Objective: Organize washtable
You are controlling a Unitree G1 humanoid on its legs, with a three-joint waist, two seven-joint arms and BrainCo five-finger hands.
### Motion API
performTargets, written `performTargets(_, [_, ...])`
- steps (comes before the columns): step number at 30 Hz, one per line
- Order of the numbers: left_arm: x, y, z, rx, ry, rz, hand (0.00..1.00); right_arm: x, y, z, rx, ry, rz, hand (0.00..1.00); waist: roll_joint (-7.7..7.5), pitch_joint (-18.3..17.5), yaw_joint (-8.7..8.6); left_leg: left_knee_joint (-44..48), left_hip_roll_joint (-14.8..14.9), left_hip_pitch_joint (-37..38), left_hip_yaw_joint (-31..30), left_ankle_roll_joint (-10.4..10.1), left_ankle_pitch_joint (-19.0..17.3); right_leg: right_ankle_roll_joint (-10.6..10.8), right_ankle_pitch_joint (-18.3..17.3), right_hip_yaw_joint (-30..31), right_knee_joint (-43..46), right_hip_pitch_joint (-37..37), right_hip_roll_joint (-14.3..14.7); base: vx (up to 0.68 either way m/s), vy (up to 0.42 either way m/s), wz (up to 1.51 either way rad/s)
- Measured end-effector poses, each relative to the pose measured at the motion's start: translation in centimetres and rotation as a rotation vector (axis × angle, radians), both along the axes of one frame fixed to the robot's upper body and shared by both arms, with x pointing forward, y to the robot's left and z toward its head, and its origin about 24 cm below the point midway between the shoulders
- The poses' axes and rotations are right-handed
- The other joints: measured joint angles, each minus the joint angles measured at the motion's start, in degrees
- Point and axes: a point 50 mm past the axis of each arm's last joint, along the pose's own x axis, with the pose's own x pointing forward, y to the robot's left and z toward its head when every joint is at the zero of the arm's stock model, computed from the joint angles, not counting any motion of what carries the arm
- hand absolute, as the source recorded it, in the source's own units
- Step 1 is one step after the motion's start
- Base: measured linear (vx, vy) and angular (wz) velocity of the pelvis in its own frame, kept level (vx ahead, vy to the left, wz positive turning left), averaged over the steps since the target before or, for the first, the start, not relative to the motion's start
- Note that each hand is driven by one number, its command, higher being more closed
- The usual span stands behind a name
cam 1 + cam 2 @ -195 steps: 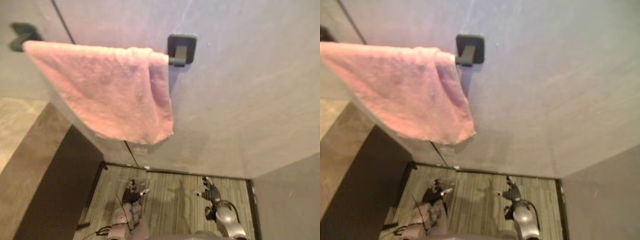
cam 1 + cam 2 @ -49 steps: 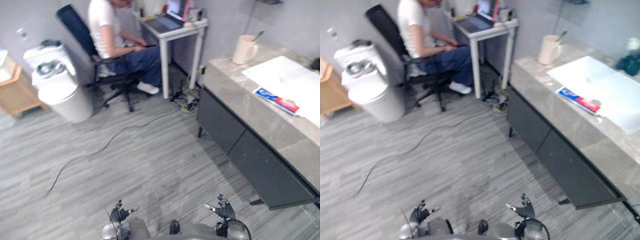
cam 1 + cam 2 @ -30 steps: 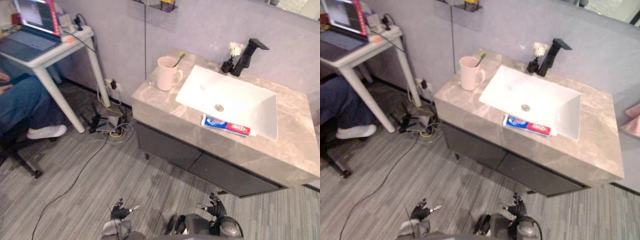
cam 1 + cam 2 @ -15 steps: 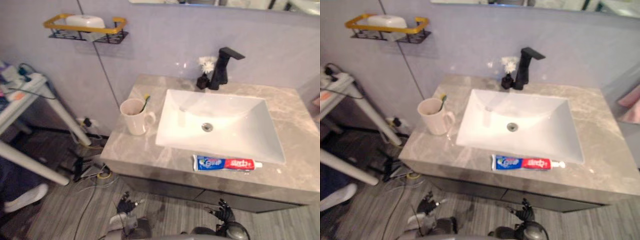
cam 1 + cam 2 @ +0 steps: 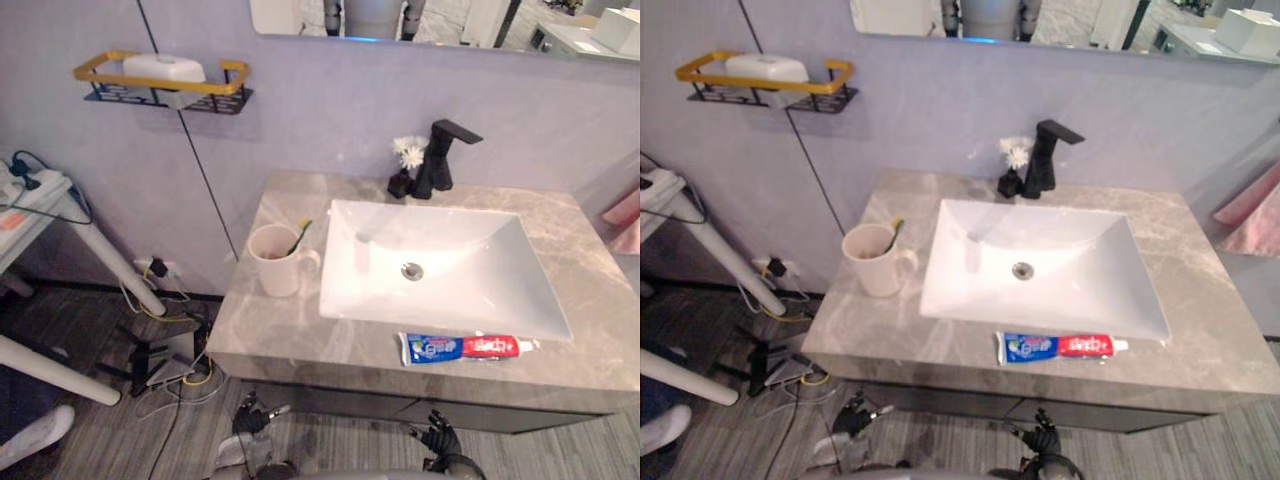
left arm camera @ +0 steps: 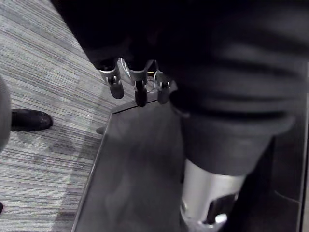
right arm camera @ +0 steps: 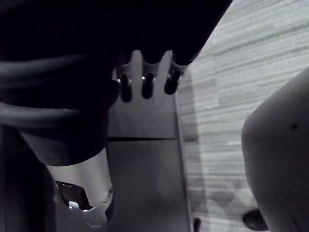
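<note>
A grey marble washtable (image 5: 290, 335) holds a white sink (image 5: 470, 290). Left of the sink stands a cream cup (image 5: 277, 273) with a green toothbrush in it. A blue and red toothpaste tube (image 5: 466, 347) lies flat along the sink's front rim. A black faucet (image 5: 446, 153) and a small dark vase of white flowers (image 5: 404, 167) stand behind the sink. My left hand (image 5: 252, 417) and right hand (image 5: 437, 437) hang low in front of the cabinet, below the countertop, both open and holding nothing. Their relaxed fingers (image 6: 137, 91) (image 7: 147, 86) show in the wrist views.
A yellow-rimmed wire shelf (image 5: 165, 80) with a white soap hangs on the wall at upper left. A white table's leg (image 5: 110, 262) and cables with a power strip (image 5: 172, 362) are on the floor to the left. A pink towel (image 5: 625, 215) hangs at right.
The camera has swung from the pink towel on the wall, past a seated person at a desk, to face the washtable. Both hands have stayed low and open.
</note>
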Motion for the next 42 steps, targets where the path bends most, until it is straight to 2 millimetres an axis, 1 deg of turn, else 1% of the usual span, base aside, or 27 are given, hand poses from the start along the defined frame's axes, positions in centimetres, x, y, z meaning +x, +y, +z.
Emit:
performTargets(1, [-1.2,-0.1,-0.5,-0.012,0.036,0.003,0.00,-0.1,-0.7,-0.4,-0.013,0.040,0.007,0.00,2.12,-1.58,0.01,-5.53,-3.64,2.01,-0.19,1.65,2.92,2.46,1.48,0.63,-3.68,1.13,-1.83,-0.05,-0.005,-0.01])
performTargets(6, [-1.2,-0.1,-0.5,-0.012,0.036,0.003,0.00,-0.1,-0.7,-0.4,-0.012,0.040,0.007,0.00,2.02,-1.52,0.02,-5.52,-3.43,2.00,-0.10,1.65,2.92,2.46,1.48,0.66,-3.66,1.12,-1.83,0.00,0.000,0.00])
performTargets(9, [-1.2,-0.1,-0.4,-0.012,0.036,0.003,0.00,-0.2,-0.8,-0.4,-0.004,0.039,-0.010,0.00,1.71,-1.33,0.03,-5.52,-3.25,2.00,0.08,1.65,2.92,2.46,1.48,0.67,-3.63,1.09,-1.83,0.00,0.000,0.00])
performTargets(15, [-1.3,-0.1,-0.5,-0.011,0.035,0.003,0.00,-0.8,-1.1,-0.6,0.036,0.040,-0.113,0.00,1.62,-1.25,0.03,-5.53,-3.03,2.04,0.70,1.61,2.90,2.46,1.48,0.63,-3.68,1.10,-1.81,0.00,0.000,0.00])
performTargets(20, [-1.7,0.6,-0.6,0.007,0.055,-0.007,0.00,-1.6,-2.2,-0.7,0.052,0.049,-0.240,0.00,1.56,-1.23,0.01,-5.54,-2.85,2.16,0.97,1.57,2.87,2.40,1.53,0.67,-3.83,1.15,-1.78,0.00,-0.001,-0.02])
performTargets(22, [-2.4,1.3,-0.8,0.025,0.080,-0.005,0.00,-1.9,-3.2,-0.6,0.024,0.047,-0.288,0.00,1.48,-1.18,0.06,-5.54,-2.87,2.16,0.99,1.65,2.79,2.41,1.53,0.75,-3.92,1.16,-1.77,0.00,0.000,0.00])
performTargets(23, [-2.8,1.5,-0.8,0.025,0.087,0.009,0.00,-2.2,-4.4,-0.3,-0.009,0.036,-0.323,0.00,1.36,-1.11,0.05,-5.54,-2.91,2.10,1.05,1.73,2.71,2.41,1.54,0.81,-3.95,1.13,-1.77,0.00,0.000,0.00])
performTargets(24, [-2.7,1.5,-0.8,0.027,0.084,0.008,0.00,-2.5,-6.1,0.3,-0.054,0.008,-0.359,0.00,1.32,-1.08,0.11,-5.54,-2.96,2.02,1.20,1.80,2.63,2.43,1.54,0.93,-3.98,0.95,-1.78,0.00,0.007,-0.04])
performTargets(25, [-2.7,1.6,-0.8,0.028,0.083,0.008,0.00,-2.4,-6.9,0.7,-0.079,-0.010,-0.372,0.00,1.29,-1.07,0.10,-5.53,-2.97,2.03,1.41,1.86,2.56,2.45,1.55,1.10,-3.97,0.83,-1.77,-0.01,0.010,-0.13])
performTargets(26, [-2.8,1.6,-0.8,0.028,0.084,0.009,0.00,-2.2,-8.4,1.4,-0.119,-0.046,-0.391,0.00,1.27,-1.08,0.11,-5.53,-2.96,2.03,1.79,1.71,2.30,2.49,1.58,1.63,-3.90,0.51,-1.77,-0.01,0.020,-0.29])
performTargets(27, [-2.9,1.7,-0.8,0.030,0.084,0.015,0.00,-1.7,-10.5,2.7,-0.188,-0.104,-0.418,0.00,1.27,-1.06,0.01,-5.53,-2.95,1.95,2.21,1.75,2.15,2.60,1.65,2.41,-3.81,-0.05,-1.74,-0.01,0.023,-0.33])
performTargets(28, [-2.9,1.8,-0.8,0.030,0.083,0.018,0.00,-1.4,-11.3,3.4,-0.218,-0.135,-0.429,0.00,1.25,-1.04,-0.10,-5.53,-2.94,1.93,2.60,1.74,2.06,2.64,1.67,2.52,-3.85,-0.22,-1.74,0.00,0.030,-0.34])
performTargets(29, [-2.9,1.8,-0.7,0.032,0.076,0.020,0.00,-1.2,-12.9,4.9,-0.286,-0.192,-0.448,0.00,1.14,-0.99,-0.15,-5.53,-2.92,1.93,3.24,1.76,1.87,2.65,1.67,2.98,-3.83,-0.47,-1.75,0.01,0.023,-0.21])
performTargets(30, [-2.9,1.9,-0.6,0.034,0.069,0.023,0.00,-1.2,-14.1,6.4,-0.352,-0.247,-0.455,0.00,0.96,-0.95,-0.16,-5.52,-2.94,1.87,3.37,1.76,1.69,2.66,1.67,3.18,-3.82,-0.63,-1.78,0.02,0.018,-0.15])
performTargets(32, [-3.0,2.1,-0.5,0.033,0.063,0.034,0.00,-1.1,-15.1,8.3,-0.417,-0.317,-0.448,0.00,0.70,-0.97,-0.19,-5.51,-2.93,1.80,3.52,1.85,1.57,2.66,1.67,3.35,-3.81,-0.79,-1.80,0.04,0.006,-0.09])
performTargets(33, [-3.3,2.3,-0.4,0.031,0.056,0.059,0.00,-0.8,-15.8,10.2,-0.474,-0.389,-0.440,0.00,0.50,-1.02,-0.30,-5.50,-2.89,1.86,3.87,1.93,1.43,2.67,1.68,3.75,-3.81,-0.83,-1.81,0.06,0.003,-0.12])
performTargets(34, [-3.3,2.5,-0.4,0.032,0.053,0.063,0.00,-0.6,-16.2,11.4,-0.509,-0.432,-0.441,0.00,0.46,-1.01,-0.38,-5.49,-2.86,1.86,4.08,1.95,1.31,2.67,1.67,3.86,-3.83,-0.88,-1.82,0.06,0.001,-0.11])
performTargets(35, [-3.4,2.5,-0.3,0.032,0.051,0.067,0.00,-0.5,-16.5,12.2,-0.538,-0.453,-0.438,0.00,0.43,-1.01,-0.53,-5.47,-2.85,1.86,4.20,1.92,1.24,2.67,1.67,3.86,-3.85,-0.90,-1.82,0.04,-0.005,-0.04])
performTargets(37, [-3.7,2.6,-0.3,0.032,0.051,0.074,0.00,0.0,-17.3,15.1,-0.644,-0.543,-0.427,0.00,0.41,-1.04,-1.58,-5.17,-2.82,1.92,4.71,1.81,0.96,2.67,1.68,3.95,-3.83,-0.96,-1.82,0.04,-0.006,-0.04])
performTargets(38, [-3.7,2.6,-0.3,0.032,0.052,0.074,0.00,0.2,-17.3,15.7,-0.666,-0.564,-0.419,0.00,0.41,-1.04,-1.62,-5.15,-2.80,1.94,4.73,1.76,0.89,2.67,1.68,4.02,-3.82,-1.00,-1.83,0.03,-0.008,-0.11])
performTargets(39, [-3.7,2.6,-0.3,0.029,0.052,0.073,0.00,0.2,-17.6,17.4,-0.731,-0.606,-0.406,0.00,0.37,-1.12,-2.00,-5.16,-2.67,1.92,5.15,1.69,0.63,2.68,1.68,4.28,-3.69,-1.32,-1.83,0.01,-0.006,-0.12])
performTargets(40, [-3.8,2.5,-0.3,0.029,0.049,0.075,0.00,0.0,-17.8,18.2,-0.762,-0.621,-0.402,0.00,0.38,-1.13,-2.04,-5.17,-2.62,1.88,5.33,1.64,0.51,2.68,1.68,4.41,-3.63,-1.48,-1.83,0.01,-0.009,-0.19])
performTargets(41, [-3.8,2.4,-0.2,0.026,0.041,0.077,0.00,-0.3,-18.0,19.7,-0.831,-0.648,-0.394,0.00,0.39,-1.16,-2.13,-5.19,-2.51,1.78,5.80,1.40,0.20,2.68,1.68,4.80,-3.45,-1.91,-1.78,0.01,-0.006,-0.15])
performTargets(42, [-3.9,2.3,-0.2,0.025,0.038,0.078,0.00,-0.6,-18.2,20.6,-0.869,-0.661,-0.392,0.00,0.38,-1.16,-2.30,-5.21,-2.49,1.77,6.01,1.39,0.09,2.68,1.68,5.00,-3.42,-2.00,-1.76,0.01,-0.011,-0.17])
